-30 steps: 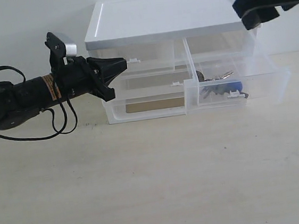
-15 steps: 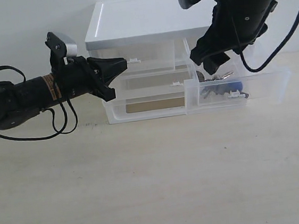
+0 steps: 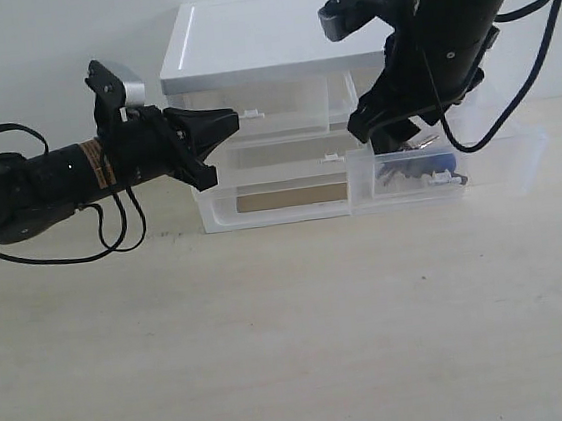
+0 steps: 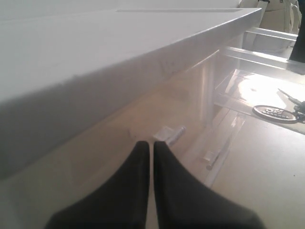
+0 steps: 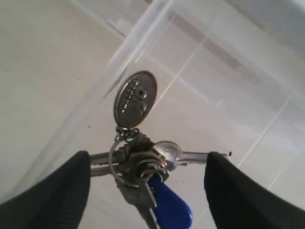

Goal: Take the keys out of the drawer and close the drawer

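The keys [image 5: 138,164] lay inside the pulled-out drawer [image 3: 502,162] of the white cabinet [image 3: 283,34] (blue fob [image 5: 172,210] and oval tag [image 5: 135,98] showing). The right gripper [image 5: 147,188] hung over them, jaws spread wide, holding nothing. The left gripper [image 4: 151,155] was pinched closed by the cabinet's upper front

Drawer [image 3: 502,162] standing out with open top, right end effector [image 5: 148,188] spread wide over the keys [image 5: 138,160], gap either side, translucent drawer walls bounding reach, left end effector [image 3: 230,123] closed at cabinet [image 3: 293,38] front, free table [image 3: 296,350] before it.
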`<action>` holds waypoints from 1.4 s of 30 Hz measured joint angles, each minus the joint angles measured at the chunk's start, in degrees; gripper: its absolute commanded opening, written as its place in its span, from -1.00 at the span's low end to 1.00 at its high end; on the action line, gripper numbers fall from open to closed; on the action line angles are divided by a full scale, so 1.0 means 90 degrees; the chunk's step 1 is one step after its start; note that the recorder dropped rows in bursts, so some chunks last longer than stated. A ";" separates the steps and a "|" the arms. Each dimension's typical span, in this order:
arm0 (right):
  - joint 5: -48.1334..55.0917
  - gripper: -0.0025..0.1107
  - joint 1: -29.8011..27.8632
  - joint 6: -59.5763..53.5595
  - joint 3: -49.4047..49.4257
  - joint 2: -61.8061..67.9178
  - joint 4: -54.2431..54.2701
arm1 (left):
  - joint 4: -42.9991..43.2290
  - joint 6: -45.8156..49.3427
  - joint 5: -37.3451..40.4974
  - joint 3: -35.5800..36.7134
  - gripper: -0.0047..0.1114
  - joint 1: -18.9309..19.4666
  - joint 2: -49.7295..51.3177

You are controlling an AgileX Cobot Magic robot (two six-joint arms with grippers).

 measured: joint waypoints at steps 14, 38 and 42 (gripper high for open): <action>0.0109 0.15 0.0000 -0.0211 -0.0064 0.0219 -0.0151 | 0.0000 0.0012 0.0009 0.0000 -0.84 -0.0012 0.0000; 0.0510 0.08 0.0000 -0.0935 -0.0555 0.0243 0.0033 | 0.0000 0.0064 0.0014 0.0000 -0.84 -0.0012 0.0000; 0.0715 0.08 0.0000 -0.1102 -0.0619 0.0257 0.0265 | 0.0000 0.0064 0.0014 0.0000 -0.84 -0.0012 0.0000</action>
